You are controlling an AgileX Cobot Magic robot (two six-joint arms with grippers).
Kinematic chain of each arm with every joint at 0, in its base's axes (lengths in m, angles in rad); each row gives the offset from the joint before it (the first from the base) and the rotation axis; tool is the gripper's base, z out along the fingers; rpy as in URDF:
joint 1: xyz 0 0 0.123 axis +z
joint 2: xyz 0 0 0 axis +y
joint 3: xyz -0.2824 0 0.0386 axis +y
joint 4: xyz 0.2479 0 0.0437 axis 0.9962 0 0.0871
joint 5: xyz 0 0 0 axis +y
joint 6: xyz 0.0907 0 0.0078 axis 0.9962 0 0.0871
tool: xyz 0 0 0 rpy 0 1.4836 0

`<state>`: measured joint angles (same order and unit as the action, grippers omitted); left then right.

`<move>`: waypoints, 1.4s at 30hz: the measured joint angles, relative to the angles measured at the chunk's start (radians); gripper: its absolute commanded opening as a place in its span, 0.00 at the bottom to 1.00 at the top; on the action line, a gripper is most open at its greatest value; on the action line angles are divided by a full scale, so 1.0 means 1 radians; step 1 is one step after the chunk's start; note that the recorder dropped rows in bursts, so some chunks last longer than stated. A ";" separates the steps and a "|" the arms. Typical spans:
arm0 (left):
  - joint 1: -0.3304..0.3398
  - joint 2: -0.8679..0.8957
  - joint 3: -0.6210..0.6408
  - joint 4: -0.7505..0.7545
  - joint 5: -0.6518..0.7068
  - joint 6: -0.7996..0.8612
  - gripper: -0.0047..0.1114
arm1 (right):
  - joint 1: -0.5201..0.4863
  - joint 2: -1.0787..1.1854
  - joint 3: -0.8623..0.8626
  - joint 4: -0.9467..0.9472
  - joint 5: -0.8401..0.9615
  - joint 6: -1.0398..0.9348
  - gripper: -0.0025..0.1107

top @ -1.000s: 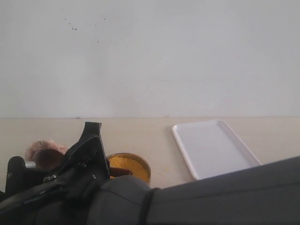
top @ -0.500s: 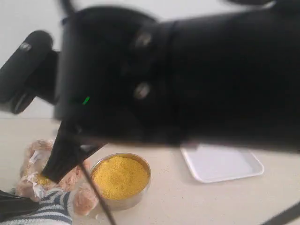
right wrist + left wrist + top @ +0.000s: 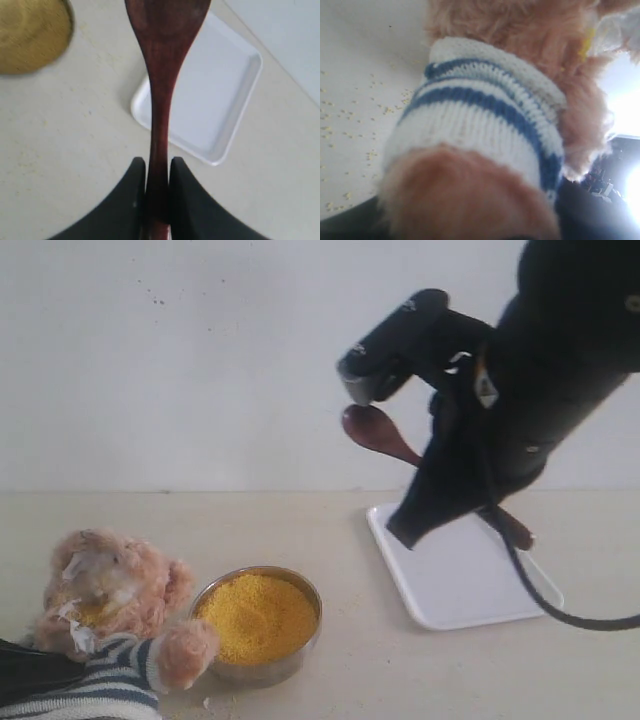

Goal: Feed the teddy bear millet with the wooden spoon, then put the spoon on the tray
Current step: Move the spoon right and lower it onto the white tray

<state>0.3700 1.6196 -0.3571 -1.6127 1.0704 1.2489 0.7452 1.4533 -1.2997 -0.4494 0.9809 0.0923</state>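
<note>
Light brown fuzzy plush teddy bear (image 3: 112, 585) in navy-and-white striped shirt (image 3: 485, 115): far left on pale table (image 3: 350, 670), slumped just beside the bowl, one paw at its rim. Yellow specks on muzzle; loose grains (image 3: 340, 130) strewn on table alongside.

Left tool: hidden behind bear, only dark edges at margin of wrist view; cannot tell whether parted or closed.

Small round steel bowl (image 3: 262, 670): heaped with fine bright yellow millet (image 3: 258, 615).

Small dark reddish-brown wooden spoon (image 3: 375, 430): aloft and tilted, oval bowl uppermost and seemingly bare of grain, handle slanting down above tray.

Right tool (image 3: 156, 167): clamped on spoon handle, both fingers tight to the wood.

Flat white rectangular plastic tray (image 3: 455, 585): right of bowl, apart from it, visible surface bare.

Progress, judged: feeding most likely complete, given grain on muzzle and clean spoon. Placement outstanding: lowering spoon onto tray and parting fingers left to do.
</note>
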 measured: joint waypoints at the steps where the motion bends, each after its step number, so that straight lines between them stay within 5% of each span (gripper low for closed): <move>1: 0.000 0.000 0.000 0.000 0.000 0.000 0.08 | -0.036 -0.010 0.030 0.000 0.002 -0.005 0.02; 15: 0.000 0.000 0.000 0.000 0.000 0.008 0.08 | -0.341 -0.023 0.208 0.071 -0.209 -0.002 0.02; 34: 0.000 0.000 0.000 0.000 0.000 0.044 0.08 | -0.349 0.119 0.208 0.075 -0.665 0.053 0.02; 42: 0.000 0.000 0.000 0.000 0.000 0.046 0.08 | -0.349 0.467 -0.115 0.075 -0.416 0.037 0.02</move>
<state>0.3700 1.6196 -0.3571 -1.6127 1.0704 1.2948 0.3963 1.9203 -1.4149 -0.3746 0.5650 0.1289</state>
